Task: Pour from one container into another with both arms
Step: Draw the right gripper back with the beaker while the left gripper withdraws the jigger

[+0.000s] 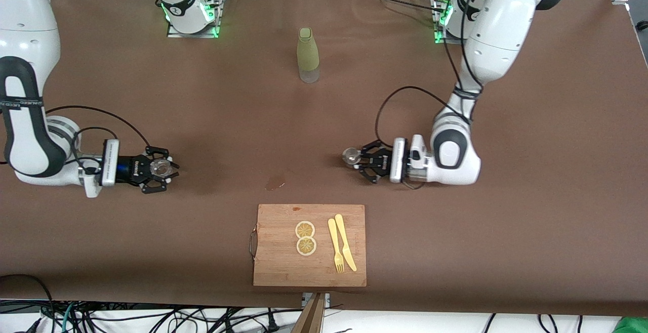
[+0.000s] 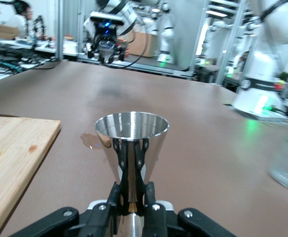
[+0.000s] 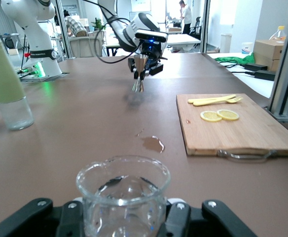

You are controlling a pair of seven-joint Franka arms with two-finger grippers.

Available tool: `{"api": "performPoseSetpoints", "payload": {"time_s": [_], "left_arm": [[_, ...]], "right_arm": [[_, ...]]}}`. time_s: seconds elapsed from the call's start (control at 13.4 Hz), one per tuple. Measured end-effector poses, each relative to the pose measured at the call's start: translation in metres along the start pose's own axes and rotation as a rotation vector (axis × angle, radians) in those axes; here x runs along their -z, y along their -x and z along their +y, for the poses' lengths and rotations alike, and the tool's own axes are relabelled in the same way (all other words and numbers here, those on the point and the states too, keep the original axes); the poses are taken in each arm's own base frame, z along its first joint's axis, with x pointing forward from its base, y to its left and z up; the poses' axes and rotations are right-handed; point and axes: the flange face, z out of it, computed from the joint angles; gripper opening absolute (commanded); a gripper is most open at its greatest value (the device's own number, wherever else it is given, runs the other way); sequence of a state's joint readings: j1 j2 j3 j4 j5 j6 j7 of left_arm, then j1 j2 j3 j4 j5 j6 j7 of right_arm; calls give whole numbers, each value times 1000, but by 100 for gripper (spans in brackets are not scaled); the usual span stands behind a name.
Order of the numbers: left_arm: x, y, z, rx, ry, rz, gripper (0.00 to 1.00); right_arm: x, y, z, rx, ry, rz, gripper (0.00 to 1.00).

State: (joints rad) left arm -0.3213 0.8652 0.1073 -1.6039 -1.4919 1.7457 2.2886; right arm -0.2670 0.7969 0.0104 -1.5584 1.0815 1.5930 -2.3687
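left gripper (image 1: 360, 160) clamps the jigger (image 1: 350, 156) upright above the table (image 1: 228, 120), right gripper (image 1: 164, 168) clasps the glass (image 1: 161, 167), well apart

Silvery jigger (image 2: 131, 143), clear glass (image 3: 123, 195)

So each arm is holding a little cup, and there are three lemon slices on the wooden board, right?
Not quite: the wooden board carries two lemon slices, as the front view shows. The left end effector does hold the metal jigger, and the right end effector the clear glass.
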Motion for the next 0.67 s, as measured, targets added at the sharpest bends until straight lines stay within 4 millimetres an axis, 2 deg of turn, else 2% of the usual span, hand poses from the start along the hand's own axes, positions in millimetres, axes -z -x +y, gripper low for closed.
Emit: {"api": "performPoseSetpoints", "payload": {"time_s": [0.15, 0.3, 0.45, 0.67], "left_arm": [[52, 13, 7, -49, 73, -9, 0], [96, 25, 19, -102, 139, -29, 0], [128, 37, 35, -154, 183, 3, 0], [161, 68, 58, -185, 246, 22, 0]], "right_arm": [[22, 24, -14, 13, 9, 14, 25], [31, 47, -24, 34, 17, 21, 25], [24, 68, -30, 51, 28, 45, 25], [10, 95, -37, 58, 36, 71, 28]]}}
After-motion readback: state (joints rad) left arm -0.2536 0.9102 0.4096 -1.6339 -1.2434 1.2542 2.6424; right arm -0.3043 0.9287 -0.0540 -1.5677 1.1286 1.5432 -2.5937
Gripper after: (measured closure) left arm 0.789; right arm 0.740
